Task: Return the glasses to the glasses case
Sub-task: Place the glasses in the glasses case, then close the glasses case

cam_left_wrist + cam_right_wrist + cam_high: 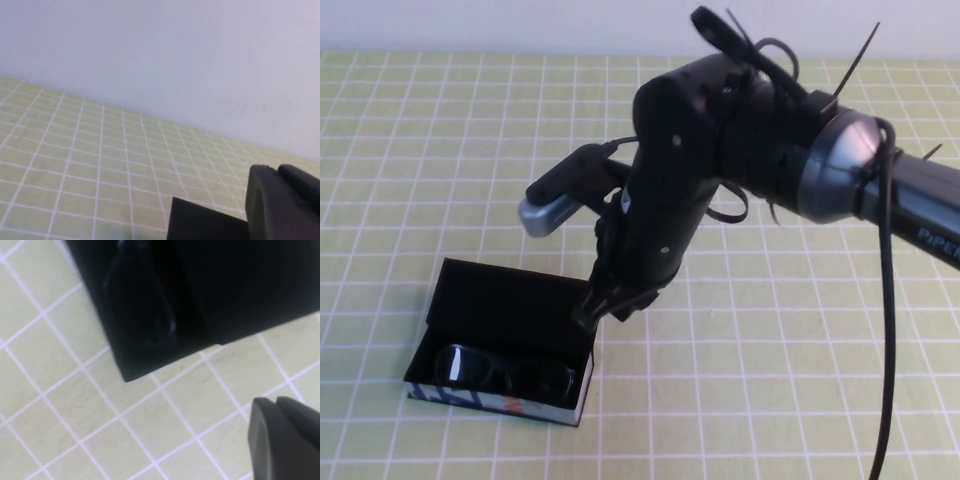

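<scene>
The black glasses case (498, 402) lies open at the near left of the table, its lid (510, 305) standing up at the back. The dark glasses (505, 370) lie inside it, lenses facing up. My right gripper (605, 303) is shut and empty, hanging low by the right end of the lid, just above the case's right end. In the right wrist view the case's end wall (150, 362) and one lens of the glasses (137, 310) show beyond my right gripper (275, 407). My left gripper (275, 172) is shut and empty, held above the table facing the wall; it is out of the high view.
The table (800, 380) is covered by a light green cloth with a white grid. A white wall (175, 50) runs along the far edge. The right arm (740, 130) reaches across the middle from the right. A flat black shape (200, 222) sits low in the left wrist view; I cannot tell what it is.
</scene>
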Robot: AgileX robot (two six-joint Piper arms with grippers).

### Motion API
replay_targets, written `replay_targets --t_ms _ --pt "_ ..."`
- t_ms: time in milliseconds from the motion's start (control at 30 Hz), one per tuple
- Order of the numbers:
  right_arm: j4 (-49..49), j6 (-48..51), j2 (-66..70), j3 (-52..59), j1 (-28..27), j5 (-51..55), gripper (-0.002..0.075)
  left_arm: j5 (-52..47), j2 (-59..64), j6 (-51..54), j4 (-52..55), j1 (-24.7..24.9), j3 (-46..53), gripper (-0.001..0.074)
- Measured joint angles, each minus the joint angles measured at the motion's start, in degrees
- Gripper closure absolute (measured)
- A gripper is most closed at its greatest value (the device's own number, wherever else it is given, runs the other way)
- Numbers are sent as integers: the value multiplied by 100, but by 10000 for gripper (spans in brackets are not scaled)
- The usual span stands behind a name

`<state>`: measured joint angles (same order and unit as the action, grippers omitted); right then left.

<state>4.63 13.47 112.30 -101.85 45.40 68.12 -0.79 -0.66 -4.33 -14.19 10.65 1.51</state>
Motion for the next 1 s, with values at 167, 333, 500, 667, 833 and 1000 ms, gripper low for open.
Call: replay_targets --t_ms 167,333,500,667,833,1000 --pt "232 0 0 0 -284 11 737 -654 227 -677 -167 0 -265 738" --pt "292 0 0 0 -378 83 737 -2257 1703 -664 -155 0 -1490 738" --pt "305 73 -13 0 -378 200 737 -3313 3608 202 -36 0 -2931 738" --pt "305 100 -70 0 -378 207 737 -4165 5134 1129 -74 -13 -4112 738" --pt "345 113 -222 0 -480 216 737 -4689 6012 2200 -756 -667 -4706 738" --pt "424 126 -464 37 -745 216 737 -5384 6594 3797 -2357 -2129 -4753 738"
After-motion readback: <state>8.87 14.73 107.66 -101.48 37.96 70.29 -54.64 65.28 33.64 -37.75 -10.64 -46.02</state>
